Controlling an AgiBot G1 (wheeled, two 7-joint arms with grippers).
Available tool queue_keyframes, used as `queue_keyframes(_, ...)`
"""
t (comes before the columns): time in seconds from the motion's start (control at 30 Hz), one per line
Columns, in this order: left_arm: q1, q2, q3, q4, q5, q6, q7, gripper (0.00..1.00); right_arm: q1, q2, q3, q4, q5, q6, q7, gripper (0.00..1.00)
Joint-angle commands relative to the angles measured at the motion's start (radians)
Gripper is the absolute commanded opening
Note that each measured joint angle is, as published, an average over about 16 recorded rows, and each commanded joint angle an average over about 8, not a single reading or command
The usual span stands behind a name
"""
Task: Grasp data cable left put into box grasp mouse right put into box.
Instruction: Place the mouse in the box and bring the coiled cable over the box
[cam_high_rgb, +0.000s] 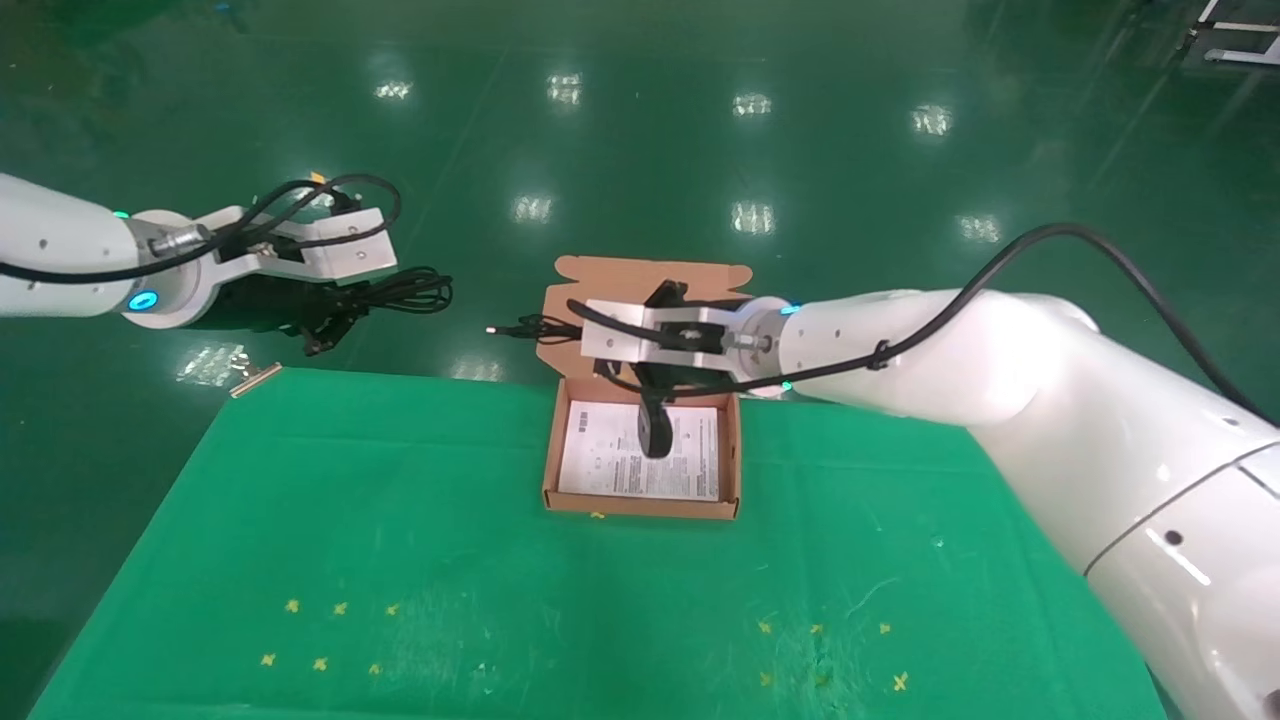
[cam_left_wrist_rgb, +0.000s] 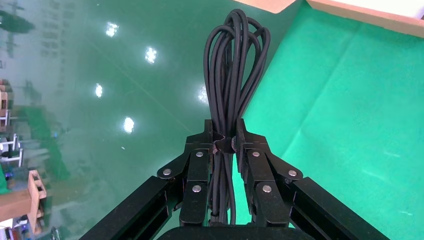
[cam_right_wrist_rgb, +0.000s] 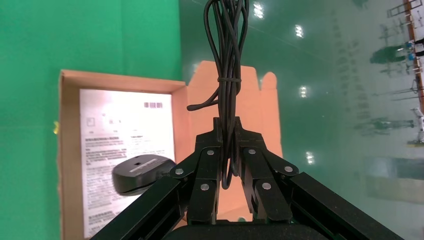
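Mouse (cam_right_wrist_rgb: 141, 173) above box's (cam_high_rgb: 553, 440) illegibly printed white sheet (cam_right_wrist_rgb: 117, 145)

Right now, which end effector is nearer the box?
Right. The right end effector hangs over the box, clamped on the mouse cord, the mouse dangling above the box. The left end effector holds the data cable off the table's far-left corner.

The box (cam_high_rgb: 642, 505) lies open, lid folded back. The right gripper (cam_high_rgb: 640, 345) hangs over it holding the cord, the mouse (cam_high_rgb: 655, 428) dangling above the box. The printed sheet (cam_high_rgb: 600, 460) below the mouse lies bare. The left gripper (cam_high_rgb: 300, 300), clamped on the cable (cam_high_rgb: 400, 292), hangs well apart, off the table's (cam_high_rgb: 400, 520) far left corner.
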Motion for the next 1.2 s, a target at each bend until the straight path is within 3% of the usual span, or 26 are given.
queue_keyframes(0.03, 0.001, -0.001, 0.0, -0.004, 0.002, 0.001, -0.004, 0.0, -0.005, -0.001, -0.023, -0.009, 0.019, 0.01, -0.003, 0.0)
queue_keyframes(0.43, 0.003, -0.002, 0.0, -0.01, 0.004, 0.002, -0.008, 0.0, -0.025, -0.004, -0.164, 0.004, 0.178, 0.072, 0.013, 0.0)
queue_keyframes(0.97, 0.003, -0.002, 0.0, -0.011, 0.004, 0.003, -0.009, 0.0, -0.044, -0.002, -0.275, -0.148, 0.333, 0.115, 0.04, 0.0)
queue_keyframes(1.0, 0.003, -0.002, 0.0, -0.011, 0.004, 0.003, -0.009, 0.0, -0.044, -0.003, -0.279, -0.152, 0.339, 0.114, 0.039, 0.03)
queue_keyframes(1.2, 0.003, -0.003, 0.0, -0.011, 0.004, 0.003, -0.009, 0.0, -0.045, -0.002, -0.295, -0.159, 0.367, 0.116, 0.03, 0.77)
